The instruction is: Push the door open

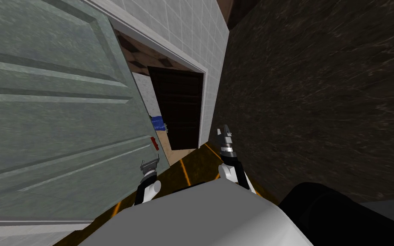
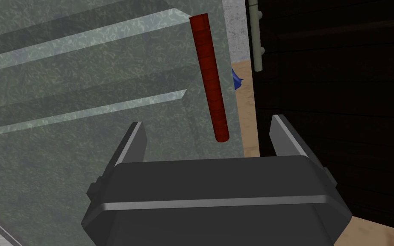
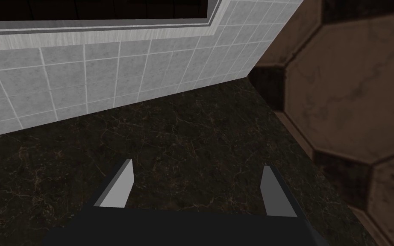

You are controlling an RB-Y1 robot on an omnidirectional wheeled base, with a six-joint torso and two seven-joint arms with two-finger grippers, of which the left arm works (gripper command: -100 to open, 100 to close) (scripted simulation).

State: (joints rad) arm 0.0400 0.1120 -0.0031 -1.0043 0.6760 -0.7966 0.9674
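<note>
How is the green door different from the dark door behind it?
The green door is pale grey-green; the dark door is almost black. The green door carries a red handle; the dark door has a pale handle. The green door is close to my left gripper; the dark door stands farther off. Both handles are long straight bars.

blue thing (image 2: 236, 79) beyond my left gripper (image 2: 207, 120): mostly hidden by door (image 2: 85, 141) edge, cannot name it | pale bar (image 2: 257, 42) beside it: far end cut off | my fingertips (image 2: 135, 132) touching door: cannot tell
</note>
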